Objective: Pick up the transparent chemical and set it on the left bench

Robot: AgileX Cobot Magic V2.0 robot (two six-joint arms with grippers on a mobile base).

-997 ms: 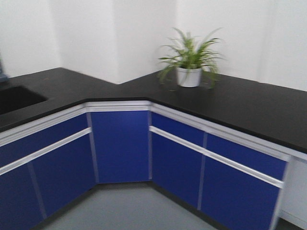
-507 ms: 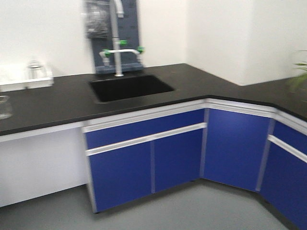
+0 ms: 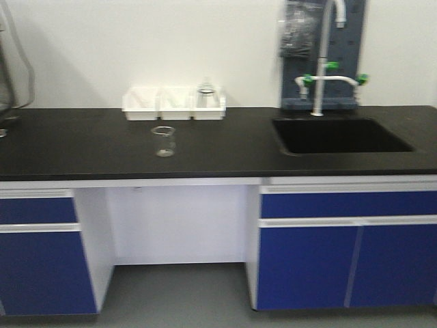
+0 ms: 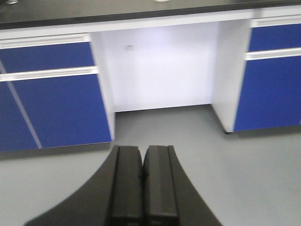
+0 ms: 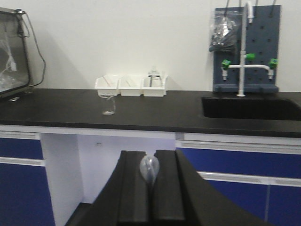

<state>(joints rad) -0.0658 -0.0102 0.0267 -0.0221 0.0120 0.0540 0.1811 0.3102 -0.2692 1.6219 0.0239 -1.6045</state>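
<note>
My right gripper (image 5: 150,154) is shut on a small clear bulb-shaped thing (image 5: 149,168), the transparent chemical, which sticks out between the black fingers. It is held in the air in front of the black bench (image 5: 155,113), above bench height. My left gripper (image 4: 142,149) is shut and empty, high over the grey floor and facing the knee gap under the bench. Neither gripper shows in the front view. The bench top (image 3: 89,147) runs across that view.
A clear beaker (image 3: 163,141) stands on the bench in front of three white trays (image 3: 174,104), one holding a glass flask (image 3: 207,96). A black sink (image 3: 341,135) with a tap (image 3: 319,75) is at the right. A boxy device (image 5: 11,61) stands far left. Blue cabinets flank the knee gap (image 4: 160,70).
The front view has swung left, from the corner bench with the potted plant, past the sink, to the straight bench with the trays and beaker.
</note>
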